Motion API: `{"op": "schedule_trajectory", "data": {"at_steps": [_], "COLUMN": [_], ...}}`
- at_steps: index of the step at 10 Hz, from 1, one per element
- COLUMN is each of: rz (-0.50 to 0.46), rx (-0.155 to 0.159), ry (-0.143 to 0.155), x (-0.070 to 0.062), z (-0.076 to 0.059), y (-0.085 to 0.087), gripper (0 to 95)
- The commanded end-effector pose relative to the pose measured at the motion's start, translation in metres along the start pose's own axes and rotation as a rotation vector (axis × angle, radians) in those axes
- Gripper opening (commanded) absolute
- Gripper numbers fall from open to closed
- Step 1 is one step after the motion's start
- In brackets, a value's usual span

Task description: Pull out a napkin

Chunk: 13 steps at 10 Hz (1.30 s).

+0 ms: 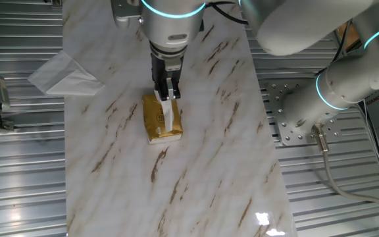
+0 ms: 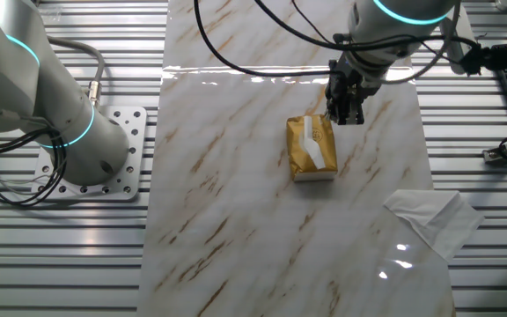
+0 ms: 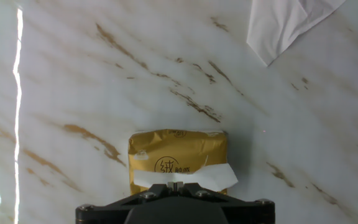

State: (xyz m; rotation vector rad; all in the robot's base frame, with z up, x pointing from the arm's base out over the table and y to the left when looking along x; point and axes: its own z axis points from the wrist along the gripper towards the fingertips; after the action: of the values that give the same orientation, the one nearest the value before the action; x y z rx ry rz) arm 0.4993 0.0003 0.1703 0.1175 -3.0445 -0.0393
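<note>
Seen atop the yellow-gold packet [image 1: 160,119]: the napkin [image 1: 169,116], a thin white strip lying along the packet's upper face, not reaching the gripper [image 1: 166,94], which hovers well above the packet. Fingers clear of the strip, tips together in the hand view with the white sheet running right up under them. Packet resting flat near the middle of the marble-patterned table [image 1: 202,164], nothing weighing it down. Likely hazards from here: packet dragged or lifted along with the sheet, given no hold-down; soft tissue tearing under a sharp or sideways tug; paper slipping free of a shallow pinch. Tally: one napkin emerging, one packet, one gripper, and one larger white paper [image 1: 63,73] with a pointed fold, lying well apart at the table's edge and partly over the ribbed metal surround.
</note>
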Motion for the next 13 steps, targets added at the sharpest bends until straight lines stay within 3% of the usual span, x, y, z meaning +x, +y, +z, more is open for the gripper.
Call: {"op": "schedule_trajectory", "data": {"at_steps": [1, 9, 13], "rz": [0.003, -0.020, -0.039], "rx": [0.008, 0.007, 0.021], "ry": [0.001, -0.003, -0.009], "x": [-0.001, -0.003, -0.004], "z": [0.000, 0.008, 0.017], "y": [0.000, -0.003, -0.005], "gripper": [0.0, 0.0, 0.0]}}
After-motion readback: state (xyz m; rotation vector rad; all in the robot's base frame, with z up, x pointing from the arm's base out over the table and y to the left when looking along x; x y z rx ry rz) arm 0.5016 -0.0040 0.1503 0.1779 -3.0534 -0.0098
